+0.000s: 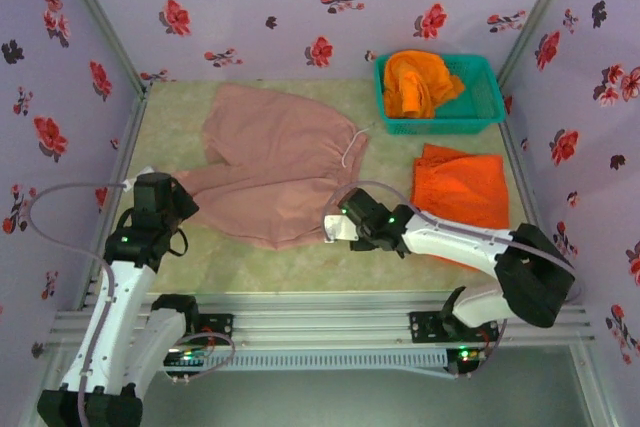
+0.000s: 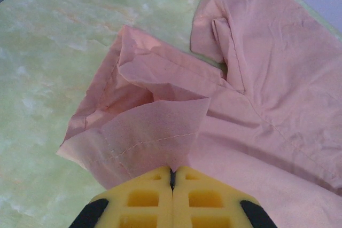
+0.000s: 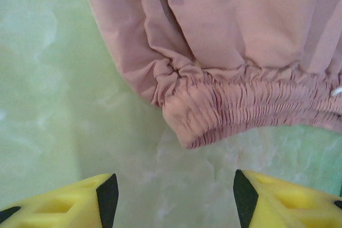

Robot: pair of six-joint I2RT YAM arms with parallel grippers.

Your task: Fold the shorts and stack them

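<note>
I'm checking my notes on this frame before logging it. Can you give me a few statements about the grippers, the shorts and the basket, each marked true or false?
1. The left gripper is shut on a leg of the pink shorts. True.
2. The right gripper clamps the waistband. False: its jaws stand open, with the waistband just ahead of them, untouched.
3. The basket holds nothing. False: bunched orange shorts lie in it.
4. Flat orange shorts lie on the table, on the near side of the basket. True.
5. The pink shorts lie on top of the flat orange shorts. False: they lie apart, side by side.
</note>
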